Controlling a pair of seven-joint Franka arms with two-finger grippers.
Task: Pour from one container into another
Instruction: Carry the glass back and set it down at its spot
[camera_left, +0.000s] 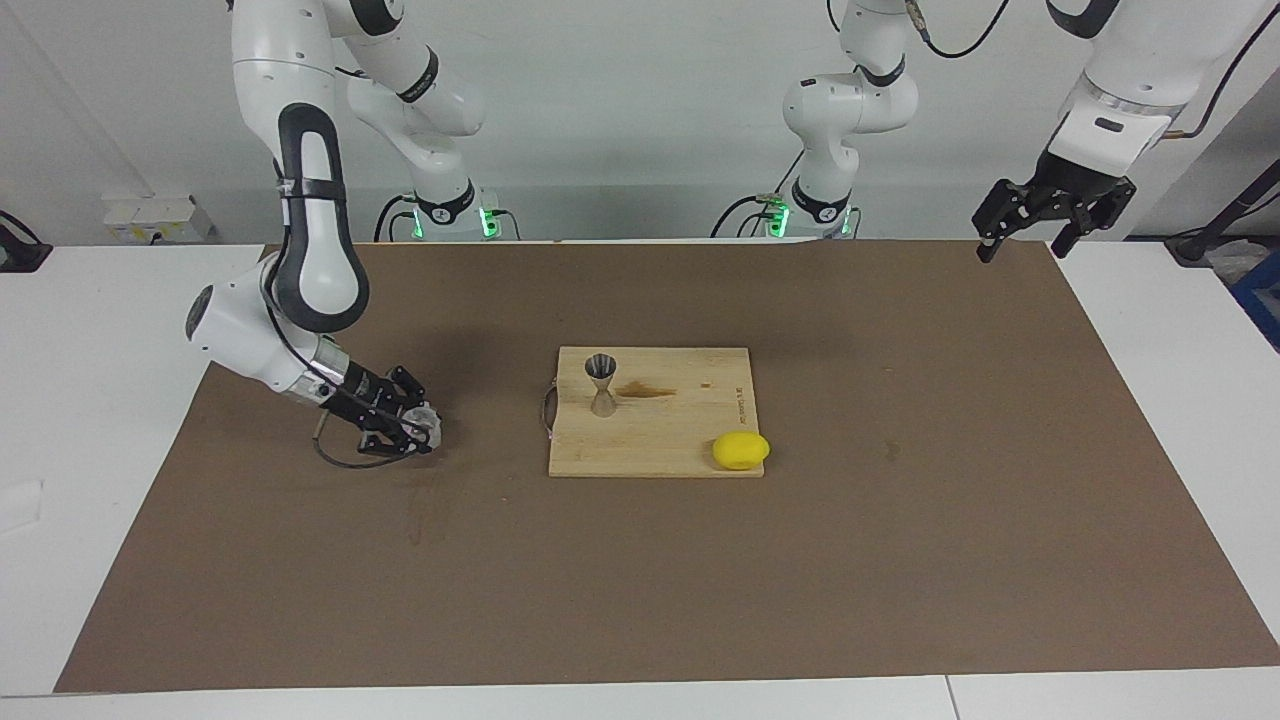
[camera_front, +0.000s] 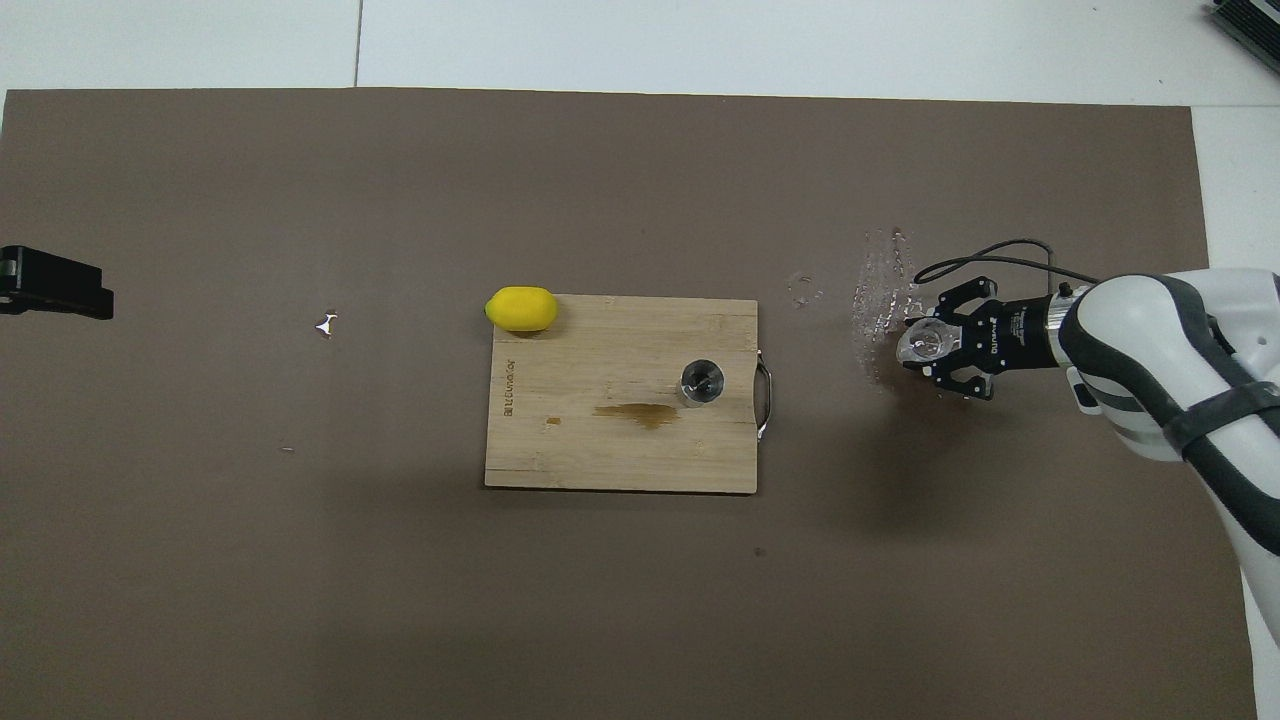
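The right gripper (camera_left: 418, 428) sits low over the brown mat (camera_left: 640, 560) toward the right arm's end of the table, its fingers clamped on the clear glass tumbler (camera_left: 424, 424). The tumbler is small, short and thick-walled, tipped well over on its side, with its round see-through mouth turned toward the cutting board; whether it touches the mat cannot be told. In the overhead view the tumbler (camera_front: 922, 343) lies beside a patch of glinting wet spots (camera_front: 880, 290) on the mat.

Open mat separates the gripper from the wooden cutting board (camera_left: 690, 430) at the table's middle. The metal jigger (camera_left: 601, 384) stands upright on the board near its handled edge, hourglass-shaped, silver-grey, with its upper cone open; a brown stain (camera_left: 645, 390) marks the wood just beside it. A yellow lemon (camera_left: 741, 450) rests at the board's corner farthest from the robots, toward the left arm's end, overhanging the edge.

From the board to the left arm's end the mat lies bare but for a small glinting wet spot. The left gripper (camera_left: 1028, 232) hangs in the air near the mat's edge at that arm's end, fingers spread wide and holding nothing; this arm waits.
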